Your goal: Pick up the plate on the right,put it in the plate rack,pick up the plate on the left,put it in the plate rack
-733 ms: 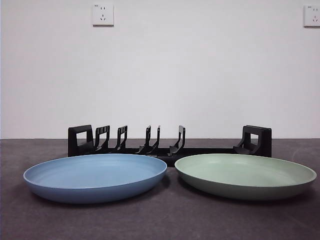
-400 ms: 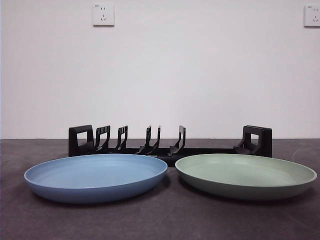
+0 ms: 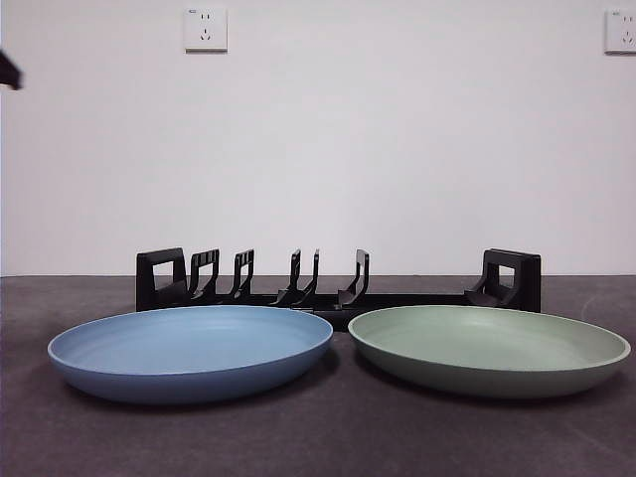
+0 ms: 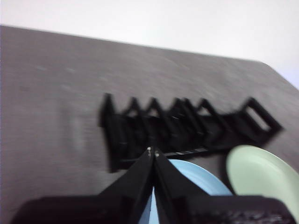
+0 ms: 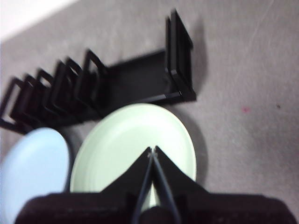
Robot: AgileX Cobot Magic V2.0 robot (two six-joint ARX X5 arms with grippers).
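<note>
In the front view a blue plate (image 3: 189, 353) lies on the left and a green plate (image 3: 489, 348) on the right, both flat on the dark table. The black plate rack (image 3: 338, 283) stands behind them with nothing in its slots. My left gripper (image 4: 153, 151) is shut with nothing in it, high over the blue plate (image 4: 196, 176) and short of the plate rack (image 4: 187, 128). The right gripper (image 5: 152, 151) is also shut and holds nothing, hovering above the green plate (image 5: 126, 140) with the plate rack (image 5: 117, 86) beyond.
A black arm tip (image 3: 8, 72) shows at the upper left edge of the front view. Two wall sockets (image 3: 205, 29) sit on the white wall behind. Dark table surface (image 3: 338, 437) lies in front of the plates.
A black arm tip has come into the front view at the upper left edge. Plates and rack have not moved.
</note>
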